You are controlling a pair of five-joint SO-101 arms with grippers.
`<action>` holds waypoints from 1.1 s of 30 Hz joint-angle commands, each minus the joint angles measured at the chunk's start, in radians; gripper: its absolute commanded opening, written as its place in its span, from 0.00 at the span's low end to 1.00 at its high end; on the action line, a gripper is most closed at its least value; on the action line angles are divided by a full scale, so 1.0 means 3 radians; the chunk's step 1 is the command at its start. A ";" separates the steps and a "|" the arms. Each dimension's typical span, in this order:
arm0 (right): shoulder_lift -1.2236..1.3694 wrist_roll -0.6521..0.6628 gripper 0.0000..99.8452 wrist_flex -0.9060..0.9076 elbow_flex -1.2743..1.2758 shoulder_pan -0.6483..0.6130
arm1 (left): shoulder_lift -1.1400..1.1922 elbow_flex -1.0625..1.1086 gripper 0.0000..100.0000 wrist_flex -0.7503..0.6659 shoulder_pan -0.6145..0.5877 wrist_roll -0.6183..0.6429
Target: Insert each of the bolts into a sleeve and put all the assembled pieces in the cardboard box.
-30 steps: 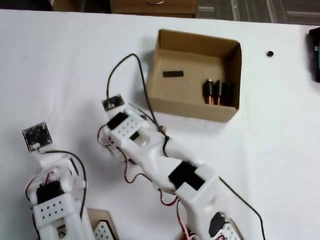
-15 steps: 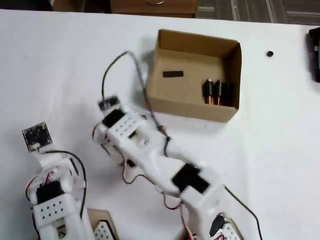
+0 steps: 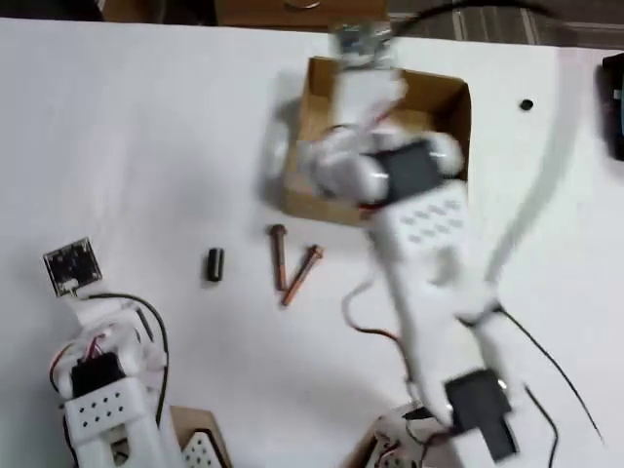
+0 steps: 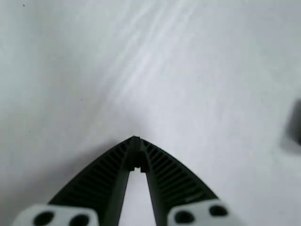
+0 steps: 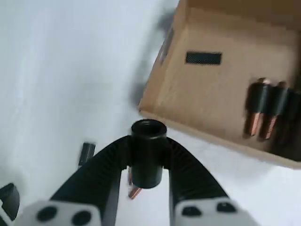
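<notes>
Right arm has swung from worktop (image 3: 146, 146) centre to above cardboard box (image 5: 197, 99), uncovering two bolts (image 3: 279, 255) and loose sleeve (image 3: 215, 264). Right tool (image 5: 148, 143) pinches empty sleeve (image 5: 148, 165) near box rim. Left tool (image 4: 135, 146) pressed together, holding nothing. We see risk: release here drops unbolted sleeve among assembled pieces (image 5: 263, 113); fast swing may knock box.

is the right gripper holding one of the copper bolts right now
No, the right gripper is shut on a black cylindrical sleeve.
</notes>
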 commanded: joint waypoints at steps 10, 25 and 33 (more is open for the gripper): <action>-0.1409 0.0496 0.02 0.0156 0.0056 0.1158 | -0.0015 -0.1455 0.02 0.1130 0.1499 0.0189; -0.2621 0.0813 0.02 0.0315 0.0614 0.1828 | 0.0639 -0.2621 0.02 0.1493 0.3053 0.0015; -0.3184 0.0813 0.02 0.0463 0.1141 0.1849 | 0.2220 -0.3588 0.02 0.1575 0.3074 0.0000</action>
